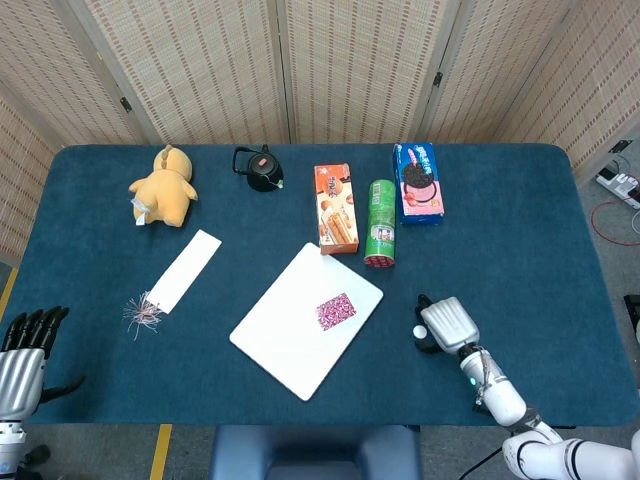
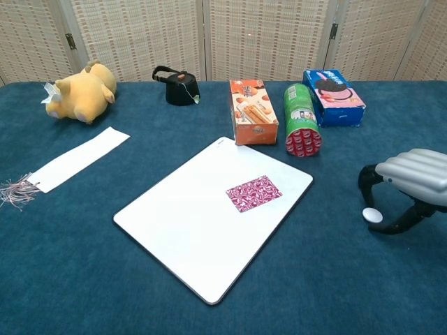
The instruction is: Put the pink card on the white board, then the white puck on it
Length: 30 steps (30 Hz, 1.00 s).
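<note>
Our left hand [image 1: 22,360] hangs off the table's [image 1: 90,400] near-left corner, fingers apart, holding nothing. A white strip [image 1: 184,270] with a tassel lies left of the white board [image 2: 188,223], with bare blue cloth between them. The pink card [image 2: 253,192] sits on the board near its right edge. Right of that edge, on bare cloth, the white puck [image 2: 371,215] lies between the curled fingers of our right hand [image 2: 405,192]; we cannot tell whether they touch it.
</note>
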### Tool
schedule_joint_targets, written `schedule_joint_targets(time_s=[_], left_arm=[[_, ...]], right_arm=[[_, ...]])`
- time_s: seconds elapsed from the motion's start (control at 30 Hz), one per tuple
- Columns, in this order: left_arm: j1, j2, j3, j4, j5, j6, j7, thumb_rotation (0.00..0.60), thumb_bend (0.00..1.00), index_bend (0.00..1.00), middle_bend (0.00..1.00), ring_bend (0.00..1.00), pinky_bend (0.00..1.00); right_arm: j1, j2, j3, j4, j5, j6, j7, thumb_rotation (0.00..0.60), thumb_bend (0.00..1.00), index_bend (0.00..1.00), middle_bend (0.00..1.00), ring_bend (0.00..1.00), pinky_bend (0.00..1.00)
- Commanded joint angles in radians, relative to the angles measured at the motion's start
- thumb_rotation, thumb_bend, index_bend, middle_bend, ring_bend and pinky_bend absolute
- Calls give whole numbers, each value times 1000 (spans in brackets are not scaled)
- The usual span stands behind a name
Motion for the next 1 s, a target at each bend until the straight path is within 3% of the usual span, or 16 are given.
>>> schedule_joint_targets(time_s=[0.03,0.57,0.77,1.0], left_arm=[[1,0,0,1,-1,0,-1,600,165,115,122,96,45],[2,-3,1,5,-6,-4,-2,600,165,114,116,93,45],[1,1,-1,1,-6,-3,0,600,165,113,115,93,45],[-1,3,-2,-8,1,0,6,600,165,113,115,93,45]], right_arm=[[0,-4,3,3,-3,-3,2,406,324,474,287,892,816],[-8,-6,15,-4,-18,-4,3,453,374,523,307,897,816],[2,31,36,-92,-56,20,17,453,374,526,311,897,816],[78,28,91,-182,-42,-40,-45,456,374,527,312,898,816]])
